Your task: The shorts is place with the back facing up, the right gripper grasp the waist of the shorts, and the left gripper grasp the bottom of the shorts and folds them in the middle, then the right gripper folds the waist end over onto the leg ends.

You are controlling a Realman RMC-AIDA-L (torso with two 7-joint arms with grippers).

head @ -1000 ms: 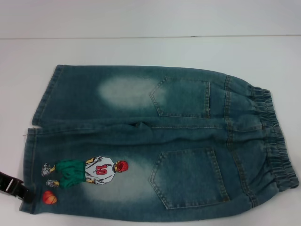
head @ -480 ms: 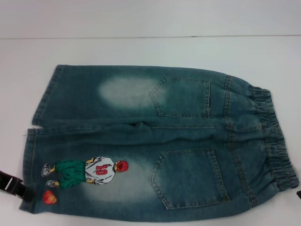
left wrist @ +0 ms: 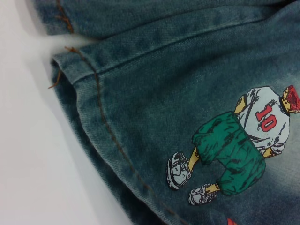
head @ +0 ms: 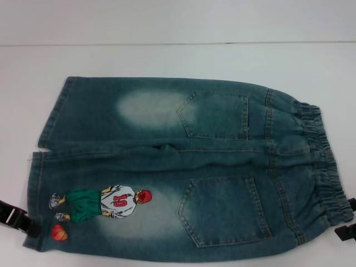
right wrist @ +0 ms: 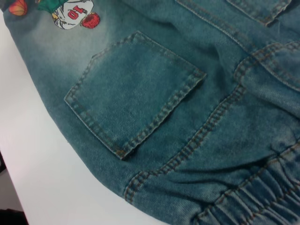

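The shorts (head: 183, 167) lie flat on the white table with the back up, two patch pockets showing. The elastic waist (head: 325, 167) is at the right and the bottom of the shorts (head: 36, 189) at the left. A cartoon player numbered 10 (head: 108, 203) and an orange ball (head: 58, 233) sit near the front leg hem. My left gripper (head: 19, 219) is at that hem's front corner, beside the ball. My right gripper (head: 347, 225) shows at the picture's right edge, just beside the front end of the waist. The left wrist view shows the hem (left wrist: 93, 108) and player (left wrist: 239, 140); the right wrist view shows a pocket (right wrist: 133, 91) and the waistband (right wrist: 262, 197).
The white table (head: 167, 61) runs around the shorts, with bare surface behind them and to the left. Its far edge meets a pale wall at the back. The shorts' front edge lies close to the bottom of the head view.
My right gripper has come into the head view at the lower right, beside the waistband. The left gripper and the shorts have not moved.
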